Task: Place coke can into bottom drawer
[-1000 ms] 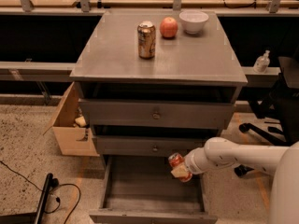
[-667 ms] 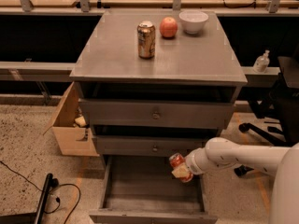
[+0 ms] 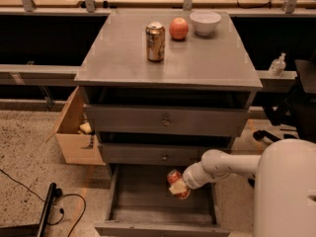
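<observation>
The gripper (image 3: 178,188) clasps the coke can (image 3: 174,177) over the open bottom drawer (image 3: 143,201) (its right-hand part). The can is tilted, top leaning up-left, and seems clear of the floor, so the 1 remaining move is downward.

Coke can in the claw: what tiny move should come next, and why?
Probably lower it a little, then let go. The claw holds the coke can tilted over the open bottom drawer, apparently not yet resting on the drawer's floor.
</observation>
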You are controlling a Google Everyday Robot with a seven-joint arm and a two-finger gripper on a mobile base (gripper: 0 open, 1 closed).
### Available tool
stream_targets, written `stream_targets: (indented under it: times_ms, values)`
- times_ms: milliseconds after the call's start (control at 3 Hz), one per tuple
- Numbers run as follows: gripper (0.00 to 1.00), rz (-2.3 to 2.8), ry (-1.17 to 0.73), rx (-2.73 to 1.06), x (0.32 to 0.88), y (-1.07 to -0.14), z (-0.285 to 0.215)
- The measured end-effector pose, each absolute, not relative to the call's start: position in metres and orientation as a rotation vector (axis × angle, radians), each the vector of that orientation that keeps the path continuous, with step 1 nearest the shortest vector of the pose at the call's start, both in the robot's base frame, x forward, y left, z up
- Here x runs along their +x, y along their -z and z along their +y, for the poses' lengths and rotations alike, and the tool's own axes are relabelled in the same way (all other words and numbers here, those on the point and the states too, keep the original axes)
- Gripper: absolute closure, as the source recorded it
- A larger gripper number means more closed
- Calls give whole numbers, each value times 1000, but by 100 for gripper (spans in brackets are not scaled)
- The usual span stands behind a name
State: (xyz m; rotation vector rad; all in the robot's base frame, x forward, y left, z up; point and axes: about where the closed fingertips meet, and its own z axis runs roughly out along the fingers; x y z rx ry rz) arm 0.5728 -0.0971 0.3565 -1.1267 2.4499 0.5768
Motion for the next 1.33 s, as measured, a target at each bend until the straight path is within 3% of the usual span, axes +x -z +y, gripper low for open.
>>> stream_targets:
  times_ms: [667, 1000, 1333]
  values:
    - [100, 2542, -752, -1131, 563, -258, -42]
    - [85, 2607, -761, -1061, 558, -221, -24]
    - [61, 2674, -684, -978, 570, -193, -13]
